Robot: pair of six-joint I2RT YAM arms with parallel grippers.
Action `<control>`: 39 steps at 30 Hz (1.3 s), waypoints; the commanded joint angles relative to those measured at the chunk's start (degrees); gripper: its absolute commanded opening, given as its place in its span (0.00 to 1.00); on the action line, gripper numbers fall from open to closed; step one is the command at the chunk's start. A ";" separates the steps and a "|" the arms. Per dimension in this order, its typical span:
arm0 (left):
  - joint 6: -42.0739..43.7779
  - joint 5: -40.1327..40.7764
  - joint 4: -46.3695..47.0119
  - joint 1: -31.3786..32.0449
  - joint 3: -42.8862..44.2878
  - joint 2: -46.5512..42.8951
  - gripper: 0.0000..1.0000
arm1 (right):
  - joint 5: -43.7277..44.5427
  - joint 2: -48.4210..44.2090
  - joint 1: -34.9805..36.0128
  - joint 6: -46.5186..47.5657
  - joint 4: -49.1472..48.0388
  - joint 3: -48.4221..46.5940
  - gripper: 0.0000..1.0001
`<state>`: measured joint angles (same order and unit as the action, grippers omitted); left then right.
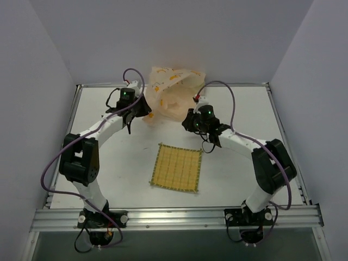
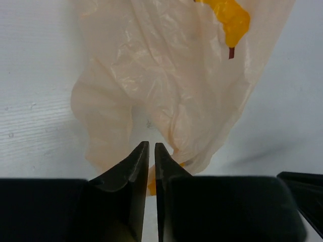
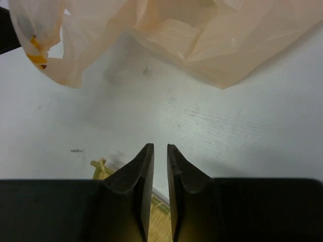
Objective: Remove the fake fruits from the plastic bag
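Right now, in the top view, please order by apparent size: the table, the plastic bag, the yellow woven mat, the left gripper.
1. table
2. plastic bag and yellow woven mat, too alike to rank
3. left gripper

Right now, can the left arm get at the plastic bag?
Likely yes: the plastic bag sits right ahead of the left pincer, its edge at the tips, nothing between. Jaws nearly closed, though.

Pale walls (image 1: 174, 32) enclose a white table (image 1: 130, 157).
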<state>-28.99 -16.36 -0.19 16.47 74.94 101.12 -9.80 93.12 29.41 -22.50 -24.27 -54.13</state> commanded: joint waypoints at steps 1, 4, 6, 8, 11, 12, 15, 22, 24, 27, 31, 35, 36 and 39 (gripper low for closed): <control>-1.33 3.00 6.15 0.67 -1.72 -6.01 0.05 | 3.21 5.38 0.03 2.28 -2.19 -7.20 0.09; -0.45 4.66 5.81 1.20 -3.48 -8.65 0.02 | 2.33 9.60 0.21 3.34 -2.09 -12.12 0.13; -0.63 5.02 6.25 1.28 -4.79 -10.06 0.02 | 2.24 11.37 0.47 3.78 -2.80 -13.89 0.36; -0.97 5.63 6.25 1.28 -6.29 -11.91 0.02 | 2.51 13.66 0.74 4.48 -3.24 -16.35 0.48; -0.98 6.69 5.64 1.46 -7.96 -14.37 0.29 | 2.51 16.91 0.65 5.54 -3.33 -19.77 0.56; -0.46 6.60 5.72 1.72 -8.49 -14.98 0.44 | 2.59 17.70 0.65 5.89 -3.24 -20.74 0.56; 2.18 10.27 3.89 3.65 -9.11 -16.13 0.84 | 1.90 20.87 0.56 5.98 -3.59 -24.44 0.55; 5.79 14.08 -2.44 4.98 -2.26 -8.59 0.91 | 0.23 27.71 0.83 4.57 -5.61 -30.06 0.50; 6.76 13.81 -3.41 5.06 0.54 -6.39 0.90 | -0.74 29.04 0.91 4.66 -5.26 -31.29 0.50; 7.37 13.89 -4.99 4.71 3.62 -1.56 0.87 | -2.49 31.59 1.44 4.57 -5.08 -33.67 0.50; 8.69 15.83 -6.76 4.71 6.36 1.44 0.53 | -0.41 33.09 3.54 6.85 -5.17 -34.38 0.34; 8.08 19.51 -6.41 4.54 4.09 -0.39 0.06 | 1.36 30.81 3.38 7.03 -7.19 -31.06 0.08; 7.90 19.96 -5.88 4.54 3.03 -1.01 0.04 | 1.28 29.93 3.29 7.12 -8.50 -30.17 0.08; 6.67 20.23 -3.95 4.54 -0.57 -3.56 0.02 | 0.92 25.37 3.20 7.64 -8.78 -27.27 0.00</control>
<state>-21.50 1.39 -5.50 21.37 75.53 102.50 -9.91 125.34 33.17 -16.12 -29.82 -83.42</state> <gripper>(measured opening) 0.029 0.015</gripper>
